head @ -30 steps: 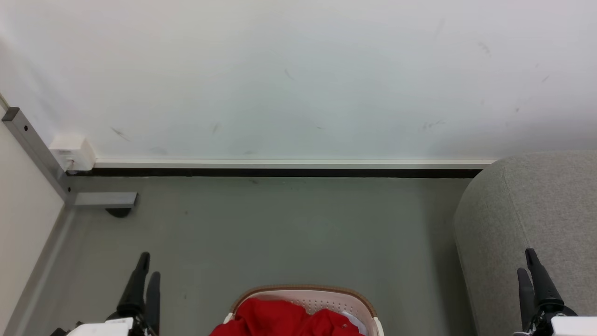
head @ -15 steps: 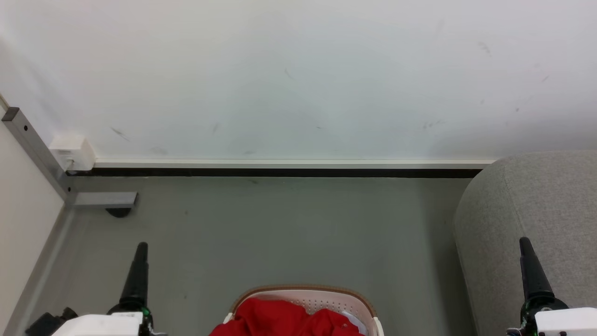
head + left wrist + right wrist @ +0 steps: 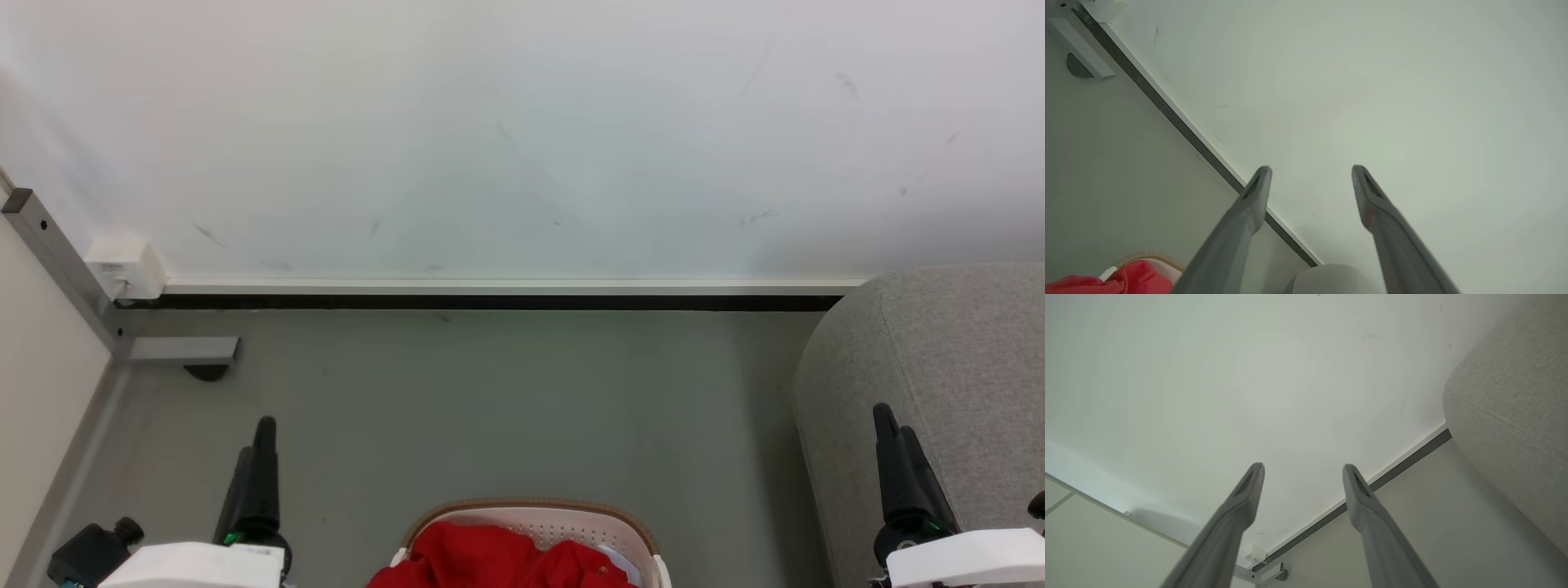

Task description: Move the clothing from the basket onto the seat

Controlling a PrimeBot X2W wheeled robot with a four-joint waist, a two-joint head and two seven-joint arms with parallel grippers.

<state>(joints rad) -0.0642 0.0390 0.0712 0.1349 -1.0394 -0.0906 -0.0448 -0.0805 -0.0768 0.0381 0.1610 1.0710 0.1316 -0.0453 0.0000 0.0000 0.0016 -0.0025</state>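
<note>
left hand (image 3: 1310, 168) and right hand (image 3: 1303, 465) wide open, empty; clothing (image 3: 498, 559) perhaps heaped in basket (image 3: 539, 504)

Your left pincer (image 3: 1311, 169) and right pincer (image 3: 1303, 467) each have two long, dark, tapering fingers (image 3: 1241, 220) (a slotted recess near every tip), with black bases (image 3: 902, 523), a small green light (image 3: 233, 538) and boxy white wrist housings (image 3: 196, 565).

Red clothing (image 3: 498, 559) heaped in basket (image 3: 535, 508)
</note>
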